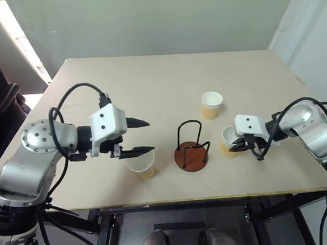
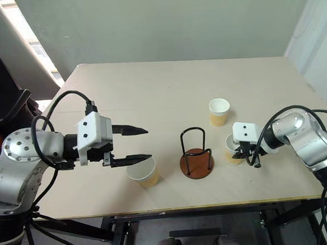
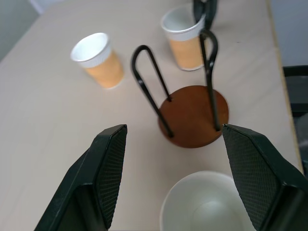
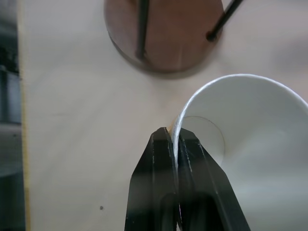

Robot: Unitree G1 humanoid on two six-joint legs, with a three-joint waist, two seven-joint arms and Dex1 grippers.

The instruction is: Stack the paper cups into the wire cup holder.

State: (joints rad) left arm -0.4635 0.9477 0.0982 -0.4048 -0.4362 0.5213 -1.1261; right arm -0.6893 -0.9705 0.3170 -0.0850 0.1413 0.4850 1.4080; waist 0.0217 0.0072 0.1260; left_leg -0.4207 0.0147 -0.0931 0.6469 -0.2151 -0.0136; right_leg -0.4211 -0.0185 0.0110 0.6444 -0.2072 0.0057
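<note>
The right gripper [image 4: 175, 137] is pinching the white rim of a small tapered paper cup [image 1: 229, 141], tan-yellow outside and white inside, its two black fingers pressed together on the cup wall. In the head views the gripper's white housing is covering part of that cup, so only its side toward the holder is showing; the right wrist view is giving the grip clearly, one finger inside the rim and one outside. That cup is standing right of the surface's middle, just beside the wire cup holder [image 1: 191, 146], a round reddish-brown disc with thin black wire loops standing upright, which is sitting near the middle of the front edge with nothing inside it.

The left gripper [image 1: 140, 137] is hovering with its black fingers spread wide above a second paper cup [image 1: 141, 164], which is standing close to the front edge, to the left of the holder. In the left wrist view this cup is being cut off by the frame, with just its white inside showing between the fingers. A third paper cup [image 1: 211, 104] is standing farther back, toward the far edge, apart from the others.

The surface [image 1: 149, 84] is a pale wooden tabletop, and a plain greyish wall is rising behind its far edge.
</note>
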